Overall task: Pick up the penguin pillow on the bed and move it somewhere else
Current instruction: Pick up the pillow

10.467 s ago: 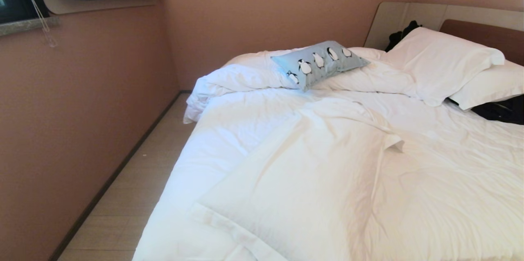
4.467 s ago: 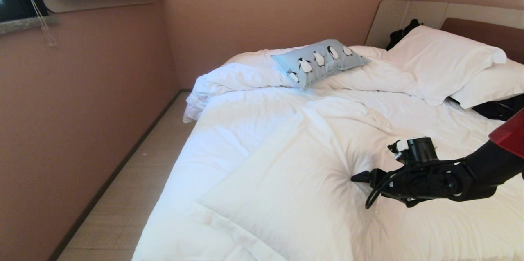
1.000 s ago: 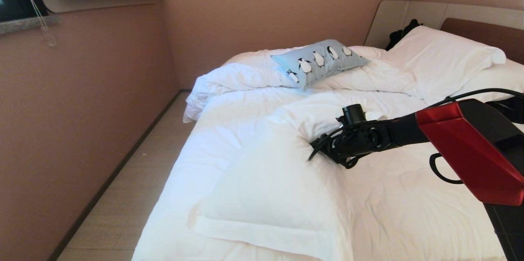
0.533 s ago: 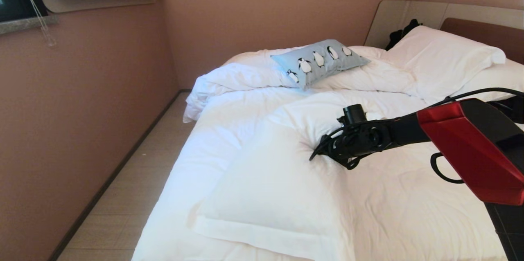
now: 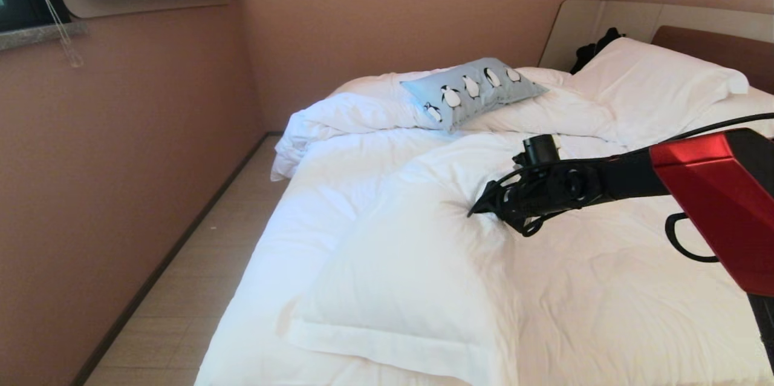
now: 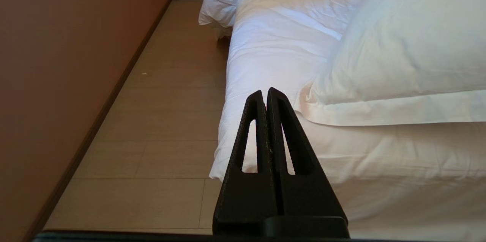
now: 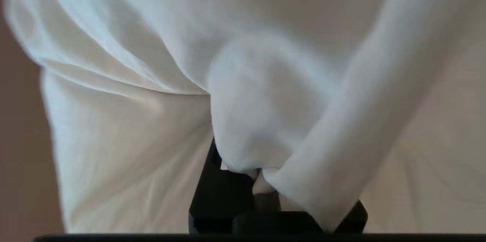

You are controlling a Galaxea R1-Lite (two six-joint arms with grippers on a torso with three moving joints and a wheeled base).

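The left gripper [image 6: 264, 98] is parked low beside the near corner of the bed, above the brown wooden floor [image 6: 159, 120]. Its two black fingers are pressed together and hold nothing.

The right gripper [image 5: 484, 207] is out over the middle of the big bed with rumpled white sheets [image 5: 604, 289]. Its red and black arm comes in from the right side and lies nearly flat, low over the bed. The fingers point left. In the right wrist view they pinch a bunched fold of the big soft white pillow [image 5: 411, 277], not the penguin one.

The small light blue pillow with a row of black-and-white penguins [image 5: 473, 92] sits farther away than the right gripper, up on the heaped white cover, well apart from it. Its long side runs slantwise, from the near left up to the far right. The right gripper is the nearer one, I think, so it would have to let go of the white cloth and reach farther out.
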